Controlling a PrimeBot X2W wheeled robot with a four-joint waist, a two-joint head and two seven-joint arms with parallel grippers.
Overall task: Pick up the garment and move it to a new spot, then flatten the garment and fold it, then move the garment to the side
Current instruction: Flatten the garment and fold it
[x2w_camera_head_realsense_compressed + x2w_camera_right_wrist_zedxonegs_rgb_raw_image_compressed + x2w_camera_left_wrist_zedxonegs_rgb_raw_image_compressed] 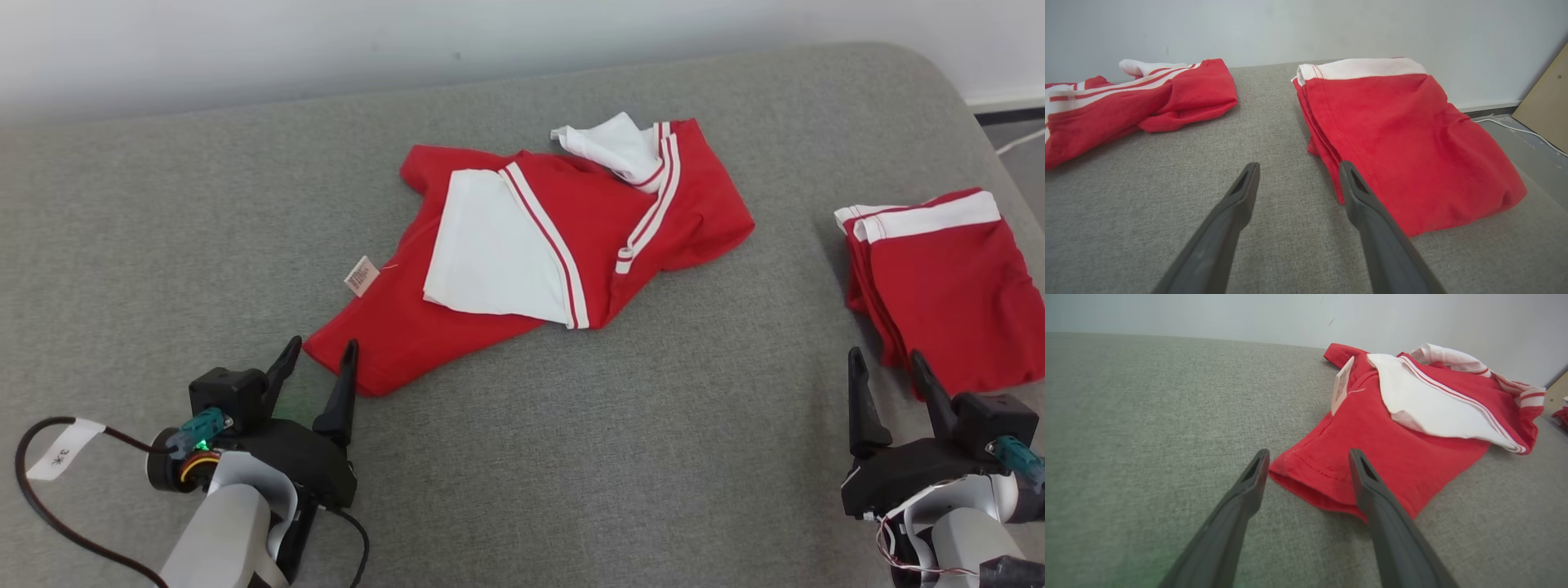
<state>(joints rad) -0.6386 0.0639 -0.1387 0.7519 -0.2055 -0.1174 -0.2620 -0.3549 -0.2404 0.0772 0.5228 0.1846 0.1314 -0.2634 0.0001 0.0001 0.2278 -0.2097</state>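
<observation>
Cushion: the grey cushion point(522, 457) carried everything.
Garment: the red-and-white garment point(571, 237) lay crumpled mid-cushion, nearer the far edge. Looked light and floppy, so it'd probably bunch when lifted.
Folded garment point(947, 286): sat neatly at the right edge.
Left gripper point(322, 347): jaws spread, empty, aimed at the near hem corner point(1310, 477). I'd pinch there.
Right gripper point(887, 356): also spread, holding nothing, just beside the folded one.

Grey cushion point(204, 229) bears a rumpled red garment point(604, 212) and a folded garment point(947, 286)
</observation>
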